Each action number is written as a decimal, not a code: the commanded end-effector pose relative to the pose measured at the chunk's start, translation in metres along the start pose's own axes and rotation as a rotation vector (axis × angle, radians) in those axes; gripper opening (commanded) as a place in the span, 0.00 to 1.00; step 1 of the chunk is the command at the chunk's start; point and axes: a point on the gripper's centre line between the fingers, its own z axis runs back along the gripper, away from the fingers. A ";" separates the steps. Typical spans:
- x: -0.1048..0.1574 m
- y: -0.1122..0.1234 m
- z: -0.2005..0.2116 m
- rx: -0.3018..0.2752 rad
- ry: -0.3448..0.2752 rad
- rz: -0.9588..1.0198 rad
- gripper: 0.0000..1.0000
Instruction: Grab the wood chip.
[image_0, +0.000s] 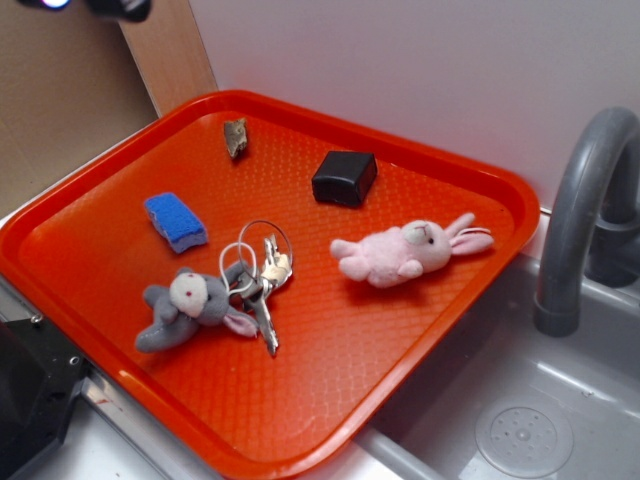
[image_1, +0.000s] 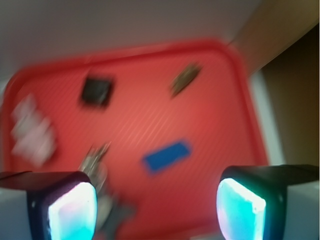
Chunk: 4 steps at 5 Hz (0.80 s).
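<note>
The wood chip (image_0: 235, 137) is a small rough brown-grey chunk lying near the far left corner of the orange tray (image_0: 120, 340). In the blurred wrist view the wood chip (image_1: 185, 78) shows at the upper right of the tray (image_1: 210, 125). My gripper (image_1: 157, 207) hovers high above the tray, open, its two glowing pads (image_1: 240, 210) wide apart with nothing between them. In the exterior view only a dark bit of the arm (image_0: 110, 8) shows at the top left edge.
On the tray also lie a black box (image_0: 344, 178), a blue sponge block (image_0: 176, 221), a grey plush mouse (image_0: 185, 308), a key ring (image_0: 262, 280) and a pink plush rabbit (image_0: 405, 250). A grey faucet (image_0: 585, 220) and sink (image_0: 520, 420) stand to the right.
</note>
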 end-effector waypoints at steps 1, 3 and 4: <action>0.060 0.065 -0.043 0.176 -0.246 0.233 1.00; 0.075 0.053 -0.115 0.206 -0.265 0.257 1.00; 0.080 0.037 -0.144 0.155 -0.242 0.261 1.00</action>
